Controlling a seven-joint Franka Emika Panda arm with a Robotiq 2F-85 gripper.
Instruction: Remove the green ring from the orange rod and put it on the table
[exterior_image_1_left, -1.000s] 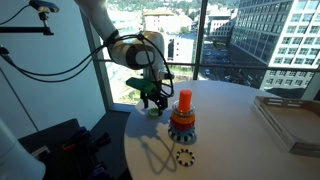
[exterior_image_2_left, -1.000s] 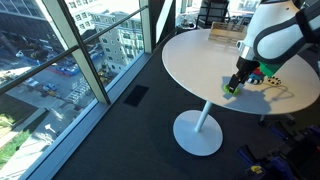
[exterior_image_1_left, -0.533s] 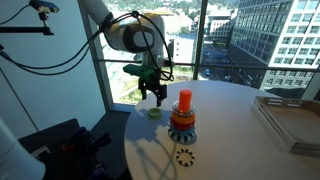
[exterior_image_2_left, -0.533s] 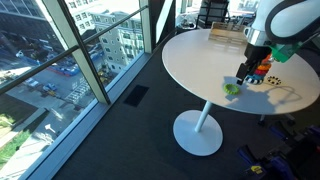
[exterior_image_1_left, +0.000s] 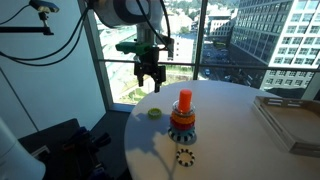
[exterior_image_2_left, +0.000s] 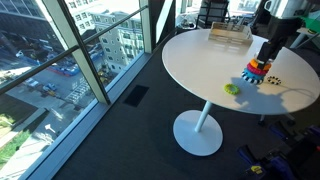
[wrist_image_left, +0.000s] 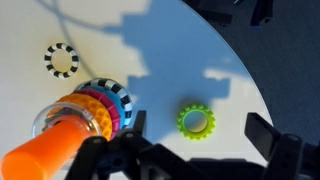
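The green ring lies flat on the white table, near its edge; it also shows in both exterior views. The orange rod stands upright beside it with coloured rings round its base, and shows in the wrist view and in an exterior view. My gripper is open and empty, raised well above the ring. In the wrist view its fingers straddle the ring from above.
A black-and-white toothed ring lies on the table beyond the stack, also seen in an exterior view. A flat grey tray-like box sits at the table's far side. The table edge is close to the green ring.
My gripper has let go of the green ring on the table and risen straight up, away from it. The ring stays where it was set.
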